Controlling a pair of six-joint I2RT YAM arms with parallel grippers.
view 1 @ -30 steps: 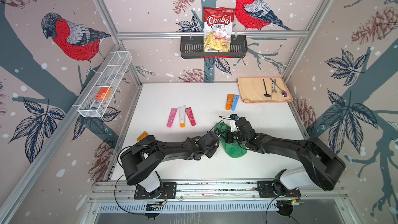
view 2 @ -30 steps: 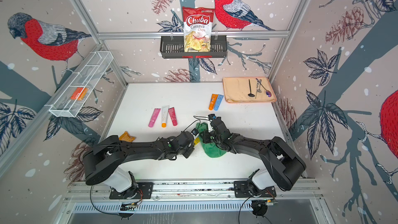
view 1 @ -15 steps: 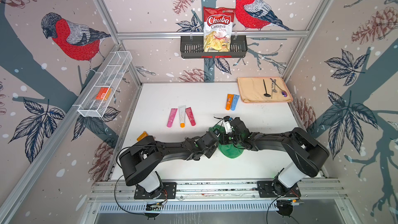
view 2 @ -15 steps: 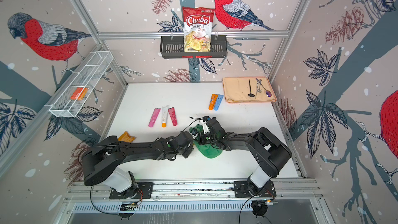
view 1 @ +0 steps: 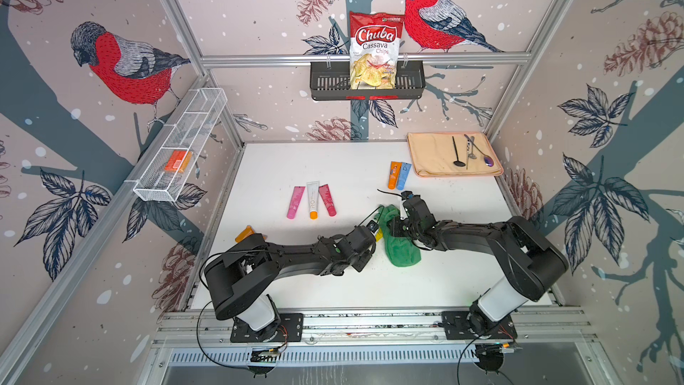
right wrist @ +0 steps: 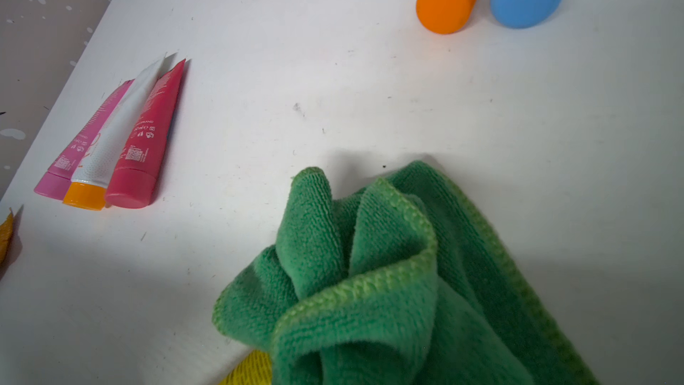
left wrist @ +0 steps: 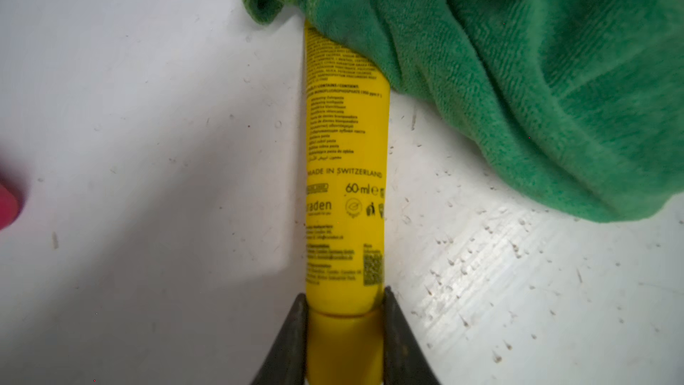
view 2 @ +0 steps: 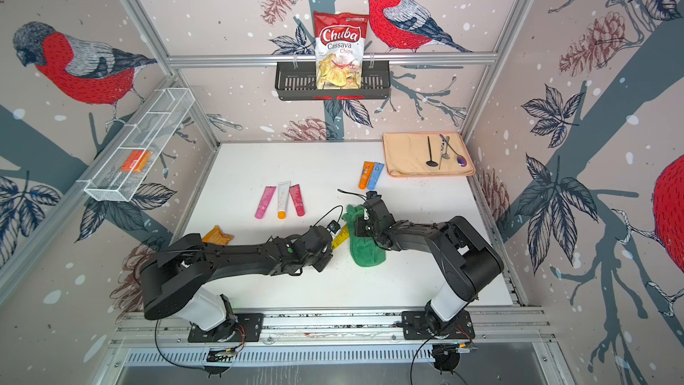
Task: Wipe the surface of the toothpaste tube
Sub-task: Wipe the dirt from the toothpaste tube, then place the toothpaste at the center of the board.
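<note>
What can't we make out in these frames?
Far end of the yellow tube: under the green cloth, left wrist view; small print blurred.
Fingers of the right gripper: behind cloth in the right wrist view, under its body in both top views.
Part of the orange wrapper: behind the left arm, in a top view.
Label on the orange pack in the wire shelf: too small, both top views.

Yellow toothpaste tube point(left wrist: 346, 187) (black print), green cloth point(left wrist: 536, 87)

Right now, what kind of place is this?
Probably a robot practice booth, not a home: bird wallpaper on a metal frame, a left arm and right arm bolted by a white table, tubes lined up.
</note>
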